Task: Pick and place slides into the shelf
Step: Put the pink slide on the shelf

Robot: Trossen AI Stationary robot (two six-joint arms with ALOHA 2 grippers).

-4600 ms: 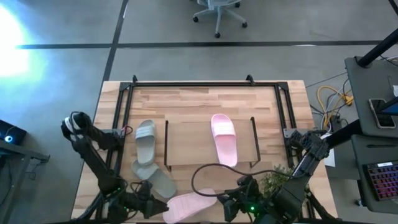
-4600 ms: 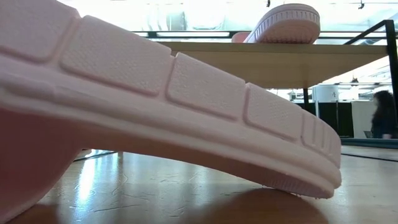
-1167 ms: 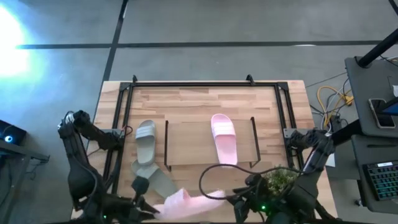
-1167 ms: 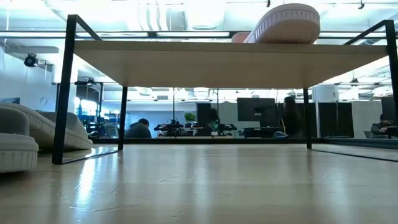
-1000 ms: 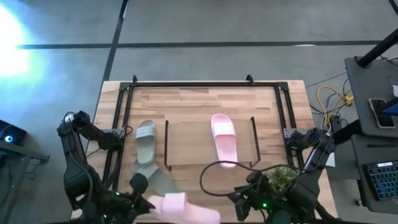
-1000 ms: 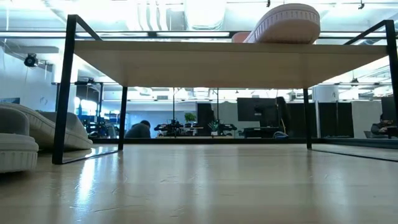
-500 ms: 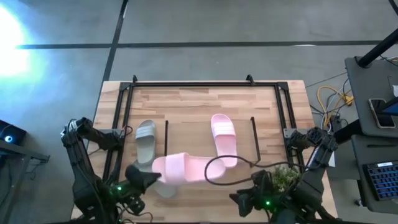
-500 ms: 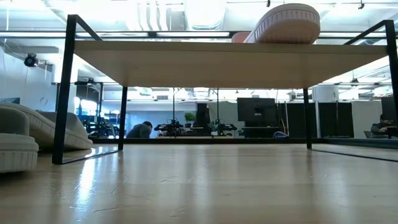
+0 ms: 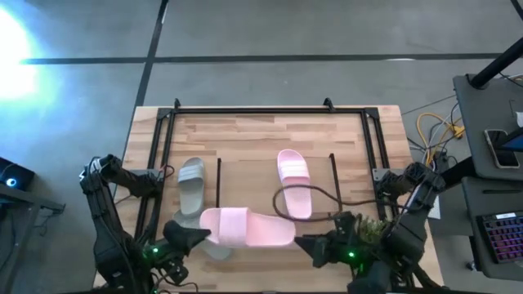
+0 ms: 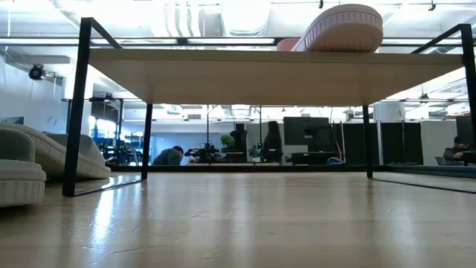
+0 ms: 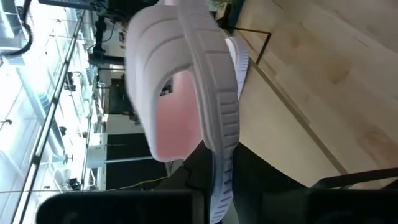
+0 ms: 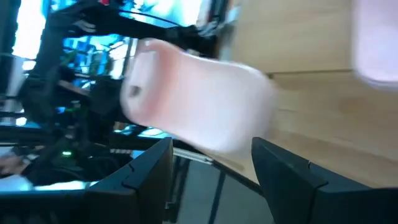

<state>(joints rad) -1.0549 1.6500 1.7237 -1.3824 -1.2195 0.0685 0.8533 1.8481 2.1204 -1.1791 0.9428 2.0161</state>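
Observation:
A pale pink slide (image 9: 249,228) hangs above the table's near middle, held at its left end by my shut left gripper (image 9: 194,235). My right gripper (image 9: 309,246) stands open just off the slide's right end (image 12: 199,106); I see no touch. A second pink slide (image 9: 294,184) lies on the shelf's plank top (image 9: 253,184), sole down (image 10: 342,28). One grey-green slide (image 9: 190,184) rests on the table left of the shelf. Another (image 9: 214,247) lies partly hidden under the held one. My left gripper pinches the sole rim (image 11: 217,180) of the pink slide at the end by its strap (image 11: 165,62), between the two fingers. The fingers come level from the table's left, along the slide. The slide is lifted clear, roughly level, strap up, reaching toward the table's right.
A larger black tube frame (image 9: 270,110) borders the table's far part and sides. A small green plant (image 9: 368,230) sits near the right arm. A black cable loop (image 9: 304,201) lies over the shelf's near right part. Bare wood (image 10: 245,223) shows under the shelf.
My left gripper has risen and gone from the near edge toward the shelf, carrying the pink slide and swinging it level so it points to the right. My right gripper has moved toward the far edge, up to the slide's free end. The cable loop shifted farther over the shelf.

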